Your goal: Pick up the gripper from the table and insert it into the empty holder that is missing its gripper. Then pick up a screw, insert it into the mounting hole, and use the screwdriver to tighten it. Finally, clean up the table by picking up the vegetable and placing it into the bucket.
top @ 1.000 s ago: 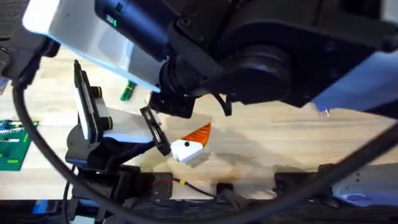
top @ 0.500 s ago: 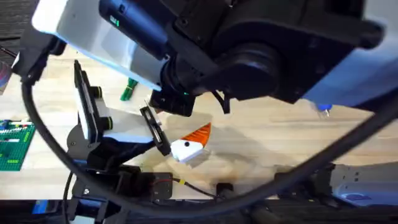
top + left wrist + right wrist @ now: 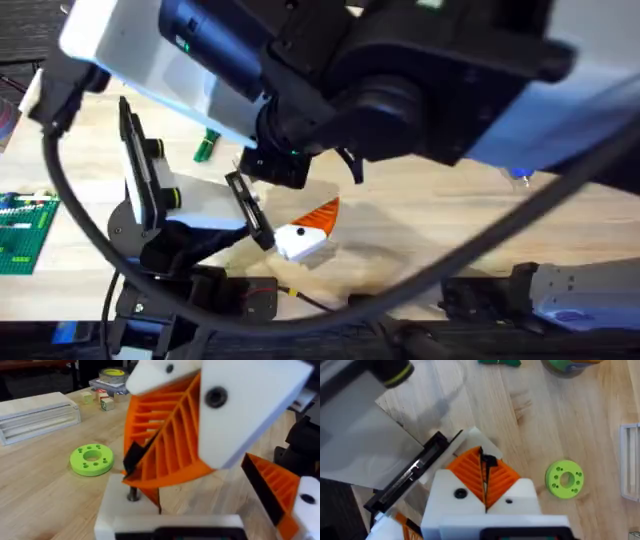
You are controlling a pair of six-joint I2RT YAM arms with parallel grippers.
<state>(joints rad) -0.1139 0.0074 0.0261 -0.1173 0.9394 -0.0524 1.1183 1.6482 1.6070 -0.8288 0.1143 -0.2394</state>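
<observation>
Right pincer (image 3: 484, 467) is hovering low over the table (image 3: 580, 425), pads together with a thin dark sliver between. Gripper insertion and screw: can't tell if done. Vegetable (image 3: 205, 147) is lying on the table, not in the bucket (image 3: 565, 364); cleanup is pending.

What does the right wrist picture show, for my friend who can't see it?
The right claw, white with orange ribbed pads pressed together, hangs over a pale wooden table. A round green ring-shaped disc lies nearby, and a flat black-edged part sits beside the claw.
</observation>
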